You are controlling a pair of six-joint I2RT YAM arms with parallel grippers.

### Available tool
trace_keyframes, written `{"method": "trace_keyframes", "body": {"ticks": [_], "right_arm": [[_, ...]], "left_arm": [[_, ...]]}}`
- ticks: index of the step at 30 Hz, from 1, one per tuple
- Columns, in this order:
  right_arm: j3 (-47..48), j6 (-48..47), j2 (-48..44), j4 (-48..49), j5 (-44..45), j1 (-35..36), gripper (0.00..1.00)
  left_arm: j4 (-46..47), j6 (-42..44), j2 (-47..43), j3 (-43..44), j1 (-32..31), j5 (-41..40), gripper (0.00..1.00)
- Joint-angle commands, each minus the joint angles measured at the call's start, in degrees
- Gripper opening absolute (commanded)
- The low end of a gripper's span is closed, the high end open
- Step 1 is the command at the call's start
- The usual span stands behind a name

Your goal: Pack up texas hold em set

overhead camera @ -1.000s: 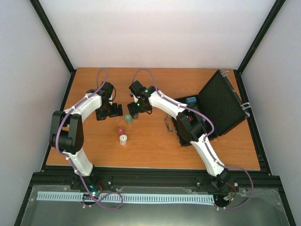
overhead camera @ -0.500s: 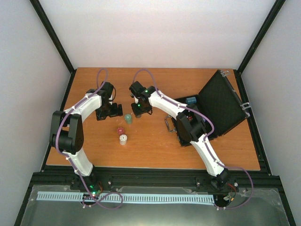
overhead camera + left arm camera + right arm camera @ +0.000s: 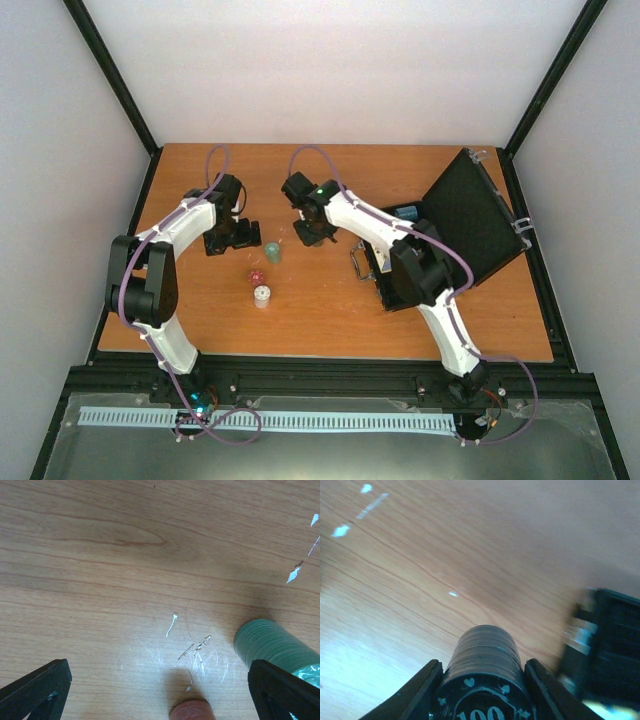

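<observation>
While right jaws clamp black chips (image 3: 482, 655), left jaws gape, green chips (image 3: 270, 642) beside

"100" on black chip stack (image 3: 482, 672)

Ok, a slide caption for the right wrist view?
Right hand grips a black chip stack, wooden table beyond, black case at right.

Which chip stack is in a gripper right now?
The black stack, clamped in the right gripper; the green stack and the white stack stand free on the table.
</observation>
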Motion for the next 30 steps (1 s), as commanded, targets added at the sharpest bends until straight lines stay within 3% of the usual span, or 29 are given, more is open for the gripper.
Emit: {"method": "trace_keyframes", "body": {"ticks": [1, 6, 11, 18, 30], "right_arm": [[-5.3, -4.4, -9.6, -4.6, 15.2, -1.4, 0.29], [-16.1, -5.4, -16.0, -2.5, 21.3, -6.8, 0.29], [-22.0, -8.5, -16.6, 1.2, 27.9, -11.8, 0.30], [-22.9, -12.4, -13.4, 5.7, 33.8, -15.9, 0.29], [-23.0, -13.5, -7.8, 7.9, 34.6, -17.9, 0.29]], "left_arm": [[0.8, 1.0, -1.6, 0.0, 0.4, 0.9, 1.00], [1.0, 1.0, -1.3, 0.0, 0.4, 1.4, 1.00], [1.1, 0.9, -1.2, -0.5, 0.4, 2.2, 1.00], [0.8, 1.0, -1.1, -1.0, 0.4, 2.1, 1.00], [0.2, 1.1, 0.3, -0.2, 0.4, 1.4, 1.00]]}}
